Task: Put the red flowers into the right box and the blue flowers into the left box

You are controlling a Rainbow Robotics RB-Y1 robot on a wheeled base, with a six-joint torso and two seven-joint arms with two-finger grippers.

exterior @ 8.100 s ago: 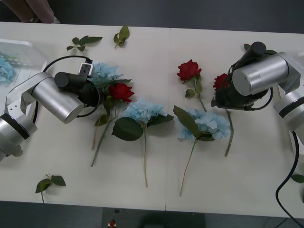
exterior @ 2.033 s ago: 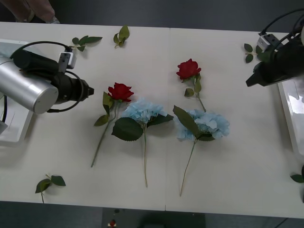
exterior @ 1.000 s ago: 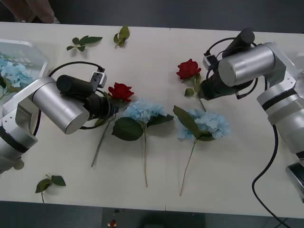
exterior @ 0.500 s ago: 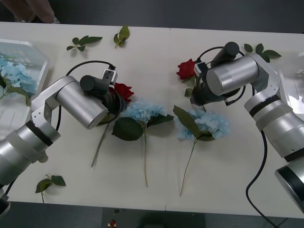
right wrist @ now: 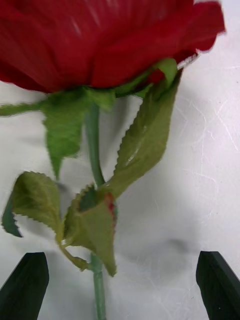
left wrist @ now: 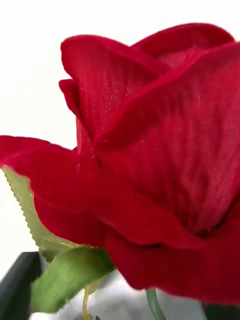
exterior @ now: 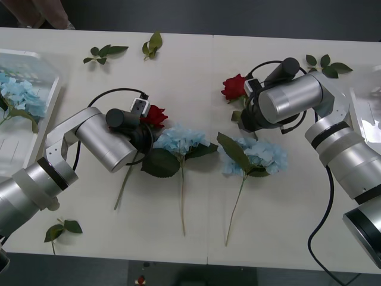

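We saw the right claw point(right wrist: 120, 285) gaping wide astride the stem of a red rose point(exterior: 236, 87) lying on the bench point(exterior: 286, 196), not touching it. The left claw point(left wrist: 120, 300) sat at another rose point(exterior: 156, 114); it too was open. Blue flowers point(exterior: 18, 95) lay in the left box point(exterior: 41, 62).

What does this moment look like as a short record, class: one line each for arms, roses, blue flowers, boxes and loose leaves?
left gripper: open, down at the left rose, fingers astride its stem below the bloom
right gripper: open, fingers astride the right rose stem
blue flowers: two on the table, one left of centre, one right of centre; at least two in the left box
right box: at the table's right edge, contents hidden
leaf sprigs: three at the far edge, one near the front left
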